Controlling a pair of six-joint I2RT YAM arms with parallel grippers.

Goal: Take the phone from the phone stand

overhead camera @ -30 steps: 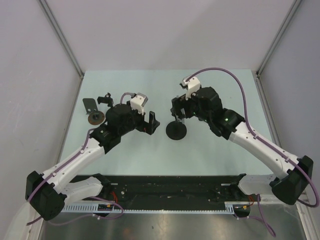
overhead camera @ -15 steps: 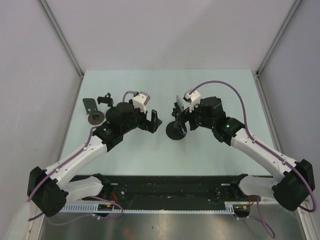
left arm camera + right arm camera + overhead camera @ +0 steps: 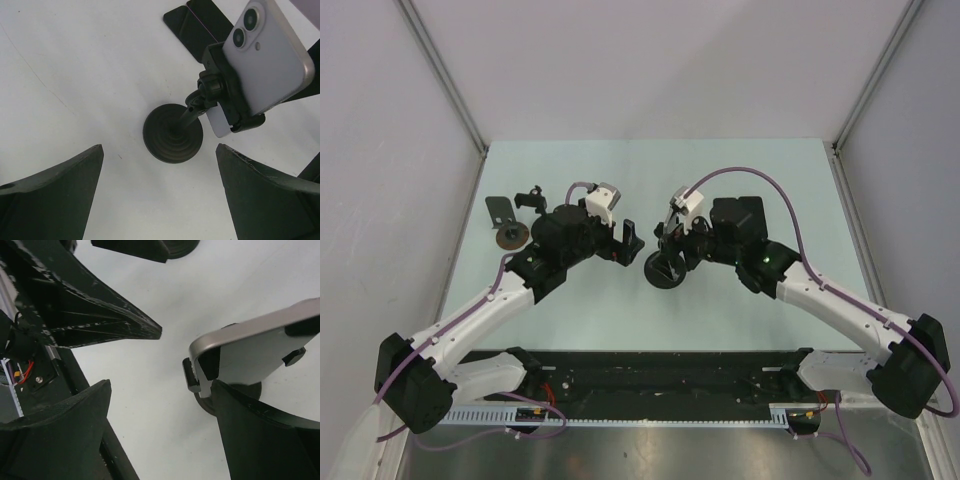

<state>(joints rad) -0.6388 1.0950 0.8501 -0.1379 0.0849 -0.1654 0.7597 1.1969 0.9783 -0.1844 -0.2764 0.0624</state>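
**Left wrist view.** The phone [image 3: 267,52] sits clamped in the phone stand [image 3: 173,133] at the upper right of the frame. Its back shows two lenses, and no markings can be made out. Your left gripper [image 3: 159,150] is spread wide and holds nothing. Bare table [image 3: 75,75] lies between its fingers and the stand's round base.

**Right wrist view.** Your right gripper [image 3: 160,390] is likewise released. The phone's rounded corner is just above the right-hand finger, and contact cannot be told.

**Top view.** Both claws flank the stand at mid-frame, with open table toward the upper edge.
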